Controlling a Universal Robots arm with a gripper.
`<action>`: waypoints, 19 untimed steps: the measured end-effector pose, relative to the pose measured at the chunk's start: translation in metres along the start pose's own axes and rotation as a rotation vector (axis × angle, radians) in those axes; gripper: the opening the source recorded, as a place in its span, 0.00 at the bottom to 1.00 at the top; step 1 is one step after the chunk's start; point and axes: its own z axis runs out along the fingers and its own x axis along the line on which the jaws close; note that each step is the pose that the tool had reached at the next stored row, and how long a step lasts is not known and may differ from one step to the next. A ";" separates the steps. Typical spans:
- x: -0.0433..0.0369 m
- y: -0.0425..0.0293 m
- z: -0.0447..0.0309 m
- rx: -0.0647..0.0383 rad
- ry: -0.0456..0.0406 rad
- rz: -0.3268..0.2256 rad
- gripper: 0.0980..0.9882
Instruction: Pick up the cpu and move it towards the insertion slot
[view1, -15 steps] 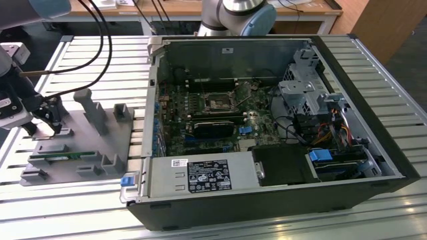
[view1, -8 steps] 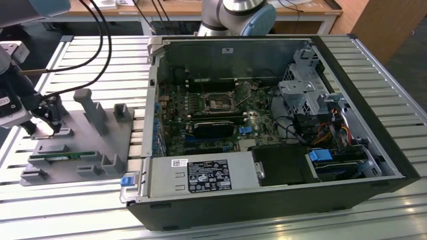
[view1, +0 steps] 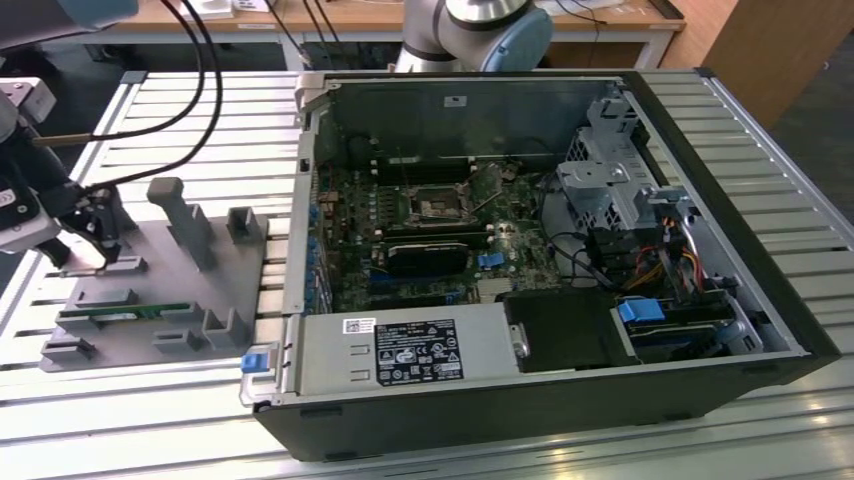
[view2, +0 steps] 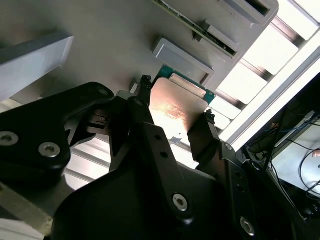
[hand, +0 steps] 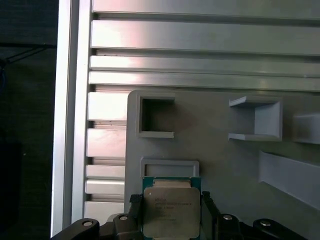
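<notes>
While black two-finger gripper (hand: 171, 207) pinches small square silvery cpu (hand: 171, 215), chip sits at grey plastic tray (hand: 215, 165); lid print too faint to read; white sticker (view1: 414, 352) on open computer case (view1: 747, 215); slatted aluminium table (hand: 200, 37) beneath.

Slatted aluminium table (view1: 781, 135), grey tray (view1: 167, 285) beside open computer case (view1: 534, 412)
</notes>
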 end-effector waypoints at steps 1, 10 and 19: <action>0.0000 0.0001 -0.0005 0.000 -0.0001 0.000 0.50; 0.0000 0.0010 -0.0064 0.002 0.0001 0.000 0.50; 0.0000 0.0016 -0.0131 0.002 0.0000 0.000 0.50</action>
